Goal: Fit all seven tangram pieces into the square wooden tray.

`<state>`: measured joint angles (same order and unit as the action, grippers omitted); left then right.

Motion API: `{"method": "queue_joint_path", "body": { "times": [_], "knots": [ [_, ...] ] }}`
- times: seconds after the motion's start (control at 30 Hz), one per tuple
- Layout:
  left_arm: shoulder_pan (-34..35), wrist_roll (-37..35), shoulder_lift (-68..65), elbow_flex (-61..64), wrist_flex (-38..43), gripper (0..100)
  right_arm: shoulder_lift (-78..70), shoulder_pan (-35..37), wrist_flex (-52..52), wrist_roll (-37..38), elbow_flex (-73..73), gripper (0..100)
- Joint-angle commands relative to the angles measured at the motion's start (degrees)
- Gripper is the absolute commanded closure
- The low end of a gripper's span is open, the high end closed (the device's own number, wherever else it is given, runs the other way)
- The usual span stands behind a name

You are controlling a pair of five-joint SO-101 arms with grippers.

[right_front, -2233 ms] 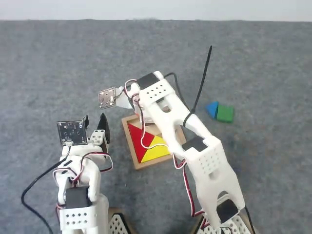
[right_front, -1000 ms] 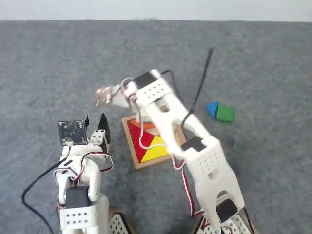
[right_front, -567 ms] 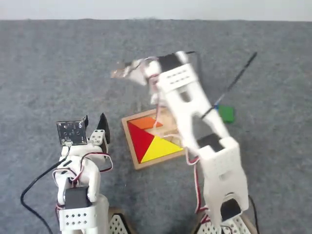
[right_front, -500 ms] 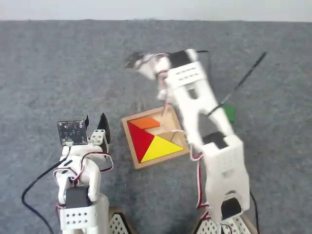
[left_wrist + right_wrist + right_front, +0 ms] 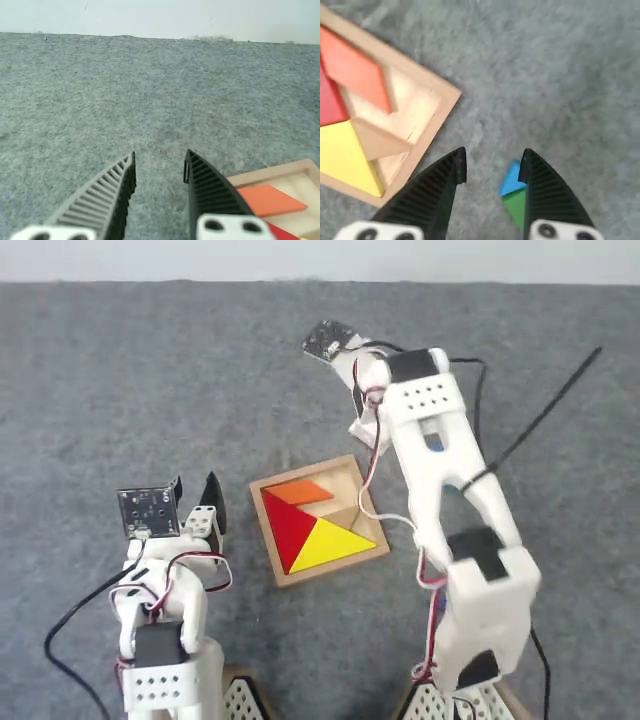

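Mid-frame on grey carpet (image 5: 120, 370), the square wooden tray (image 5: 347, 488) sits askew, holding a red triangle (image 5: 287, 530), a yellow triangle (image 5: 328, 544) and an orange parallelogram (image 5: 298, 492) lengthwise along its upper edge. The ribbed left gripper (image 5: 160, 154) and right gripper (image 5: 493, 151) gape, empty.

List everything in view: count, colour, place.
wooden tray: one, light wood, on mat between arms
parallelogram: one, orange, in tray
red triangle: one, red, in tray
yellow triangle: one, yellow, in tray
tan triangle: one, tan, in tray
blue piece: one, blue, on mat outside tray
green piece: one, green, against blue piece
mat: one, grey, under everything
left claw: one, black, open, beside tray
right claw: one, black, open, above blue piece
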<state>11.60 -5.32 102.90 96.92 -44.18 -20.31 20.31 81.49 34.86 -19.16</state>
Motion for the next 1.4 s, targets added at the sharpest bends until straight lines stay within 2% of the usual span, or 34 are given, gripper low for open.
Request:
{"method": "queue_joint_path", "body": {
  "times": [0.0,0.13,0.23,0.4,0.87,1.17,1.37],
  "knots": [
    [-0.44,0.79,0.97,-0.48,-0.62,85,11.21,-1.19,-8.04,-1.23,18.02,82.7],
    [-0.44,0.79,0.97,-0.48,-0.62,85,17.63,-2.86,-25.1,-1.58,39.38,82.7],
    [-0.44,0.79,0.97,-0.48,-0.62,85,21.49,-2.95,-30.73,-1.58,48.44,82.7],
    [-0.44,0.79,0.97,-0.48,-0.62,85,23.6,-3.12,-27.65,-1.67,50.02,82.6],
    [-0.44,0.79,0.97,-0.48,-0.62,85,23.52,-2.77,-27.82,-4.4,50.2,82.6],
    [-0.44,0.79,0.97,-0.48,-0.79,85,18.77,3.38,-28.97,-4.4,49.85,82.7],
    [-0.44,0.79,0.97,-0.48,-0.79,85,14.37,3.47,-29.67,-4.4,48.7,82.7]
  ]
}}
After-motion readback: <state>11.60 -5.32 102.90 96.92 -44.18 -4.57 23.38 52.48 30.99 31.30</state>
